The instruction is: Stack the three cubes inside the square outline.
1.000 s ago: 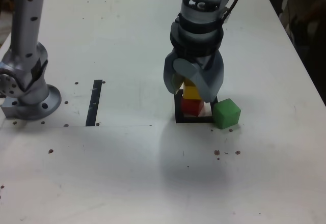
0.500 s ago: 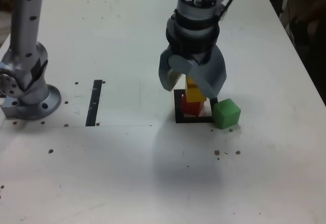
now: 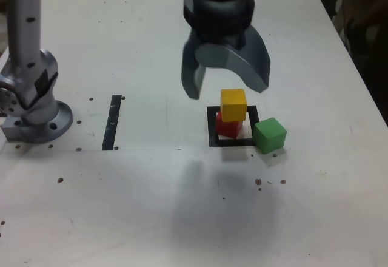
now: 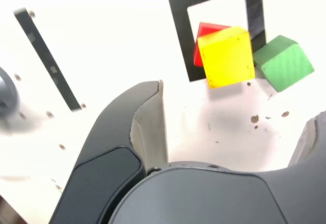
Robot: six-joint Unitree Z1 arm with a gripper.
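Observation:
A yellow cube rests on top of a red cube inside the black square outline. The green cube sits on the table at the outline's corner on the exterior view's right, touching or almost touching it. My gripper hangs open above the stack, apart from it, with nothing between its fingers.
A narrow black strip lies on the white table at the exterior view's left. The arm's grey base stands further left. Small dark specks dot the table in front of the green cube.
The gripper has opened, let go of the yellow cube and risen above the stack. The yellow cube stays on the red one.

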